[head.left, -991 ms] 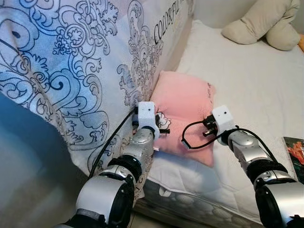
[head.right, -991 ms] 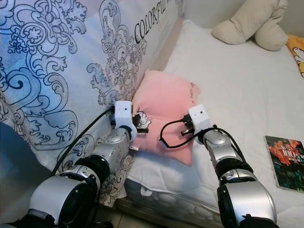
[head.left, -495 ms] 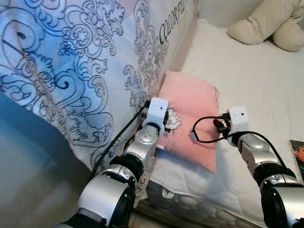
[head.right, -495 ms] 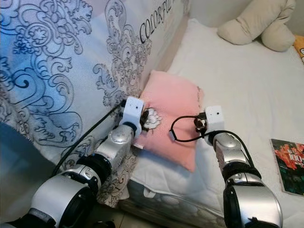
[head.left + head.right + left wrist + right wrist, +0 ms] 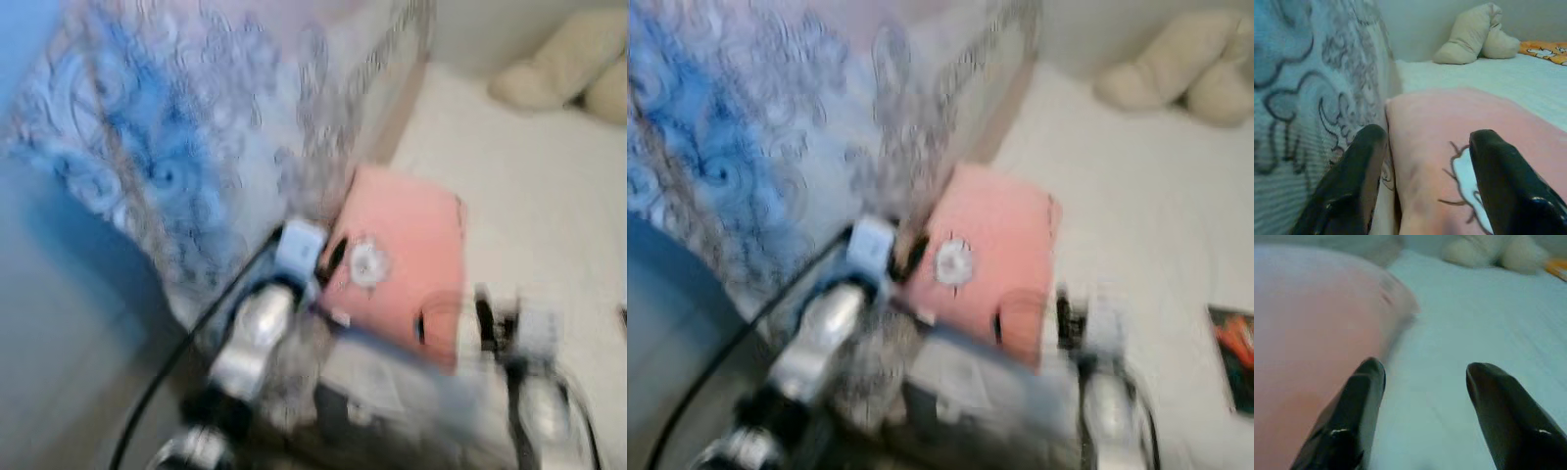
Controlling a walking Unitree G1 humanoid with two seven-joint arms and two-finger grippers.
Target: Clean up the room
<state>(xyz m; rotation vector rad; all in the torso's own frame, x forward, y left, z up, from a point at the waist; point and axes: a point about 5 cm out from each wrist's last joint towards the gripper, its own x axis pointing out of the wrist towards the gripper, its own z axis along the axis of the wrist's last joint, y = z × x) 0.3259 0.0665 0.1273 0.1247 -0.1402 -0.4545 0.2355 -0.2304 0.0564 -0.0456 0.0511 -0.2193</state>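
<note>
So we've got the pink pillow (image 5: pixel 407 259) lying at the near edge of the bed (image 5: pixel 529 186), wedged against the patterned blanket (image 5: pixel 196 166). Our left gripper (image 5: pixel 1422 181) is spread wide right over its corner, closest. Our right gripper (image 5: pixel 1422 416), also wide, sits beside its other edge. Plenty of open mattress beyond.

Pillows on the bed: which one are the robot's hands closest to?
The pink pillow, lying beside the patterned blanket. Both open grippers, left and right, are at it. The beige pillow lies far off at the bed's back.
</note>
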